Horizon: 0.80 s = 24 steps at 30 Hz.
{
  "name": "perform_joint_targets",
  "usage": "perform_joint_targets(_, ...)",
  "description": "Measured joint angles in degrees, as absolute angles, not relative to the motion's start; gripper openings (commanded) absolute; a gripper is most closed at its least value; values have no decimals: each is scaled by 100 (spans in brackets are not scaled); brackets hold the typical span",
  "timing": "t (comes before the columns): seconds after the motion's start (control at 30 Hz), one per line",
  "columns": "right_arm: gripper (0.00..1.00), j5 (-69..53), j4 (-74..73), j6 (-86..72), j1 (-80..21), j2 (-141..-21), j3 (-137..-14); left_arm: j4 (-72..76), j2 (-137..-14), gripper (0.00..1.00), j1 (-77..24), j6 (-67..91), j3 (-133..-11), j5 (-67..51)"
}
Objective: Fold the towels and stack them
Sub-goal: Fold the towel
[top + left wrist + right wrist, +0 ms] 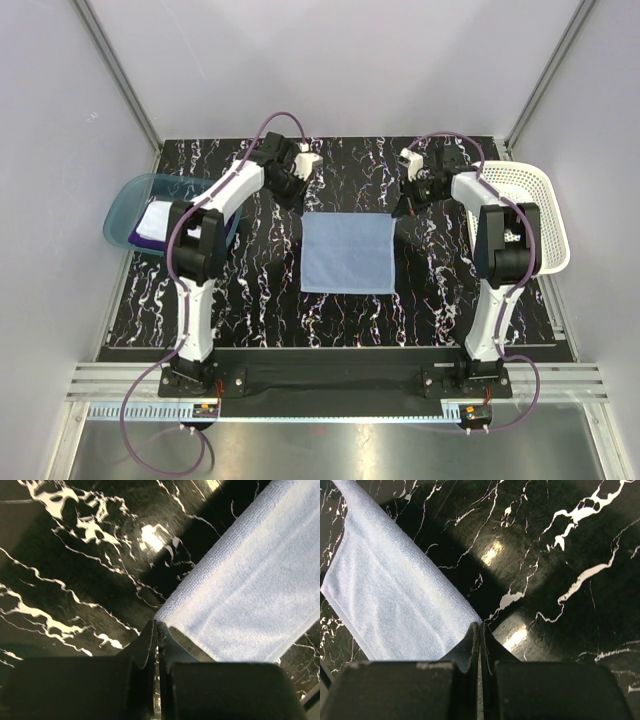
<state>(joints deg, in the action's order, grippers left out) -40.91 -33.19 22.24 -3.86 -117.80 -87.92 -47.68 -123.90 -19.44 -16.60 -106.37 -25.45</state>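
Observation:
A light blue towel lies spread flat in the middle of the black marble table. My left gripper is down at its far left corner. In the left wrist view the gripper has its jaws pressed together right on the corner of the towel. My right gripper is at the far right corner. It is shut the same way on the tip of the towel. A white towel and a purple towel lie in the teal tray.
The translucent teal tray sits at the table's left edge. A white mesh basket stands at the right edge beside the right arm. Grey walls close in the back and sides.

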Motion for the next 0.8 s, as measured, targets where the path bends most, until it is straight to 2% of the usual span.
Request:
perform_joint_targets(0.43, 0, -3133, -2399, 1647, -816, -10304, -7126, -4405, -11421, 0, -2084, -1433, -9212, -2495)
perform_joint_targets(0.8, 0, -2462, -2209, 836, -1092, -9275, -5896, -4075, -10501, 0, -2508, -1061, -7856, -2379)
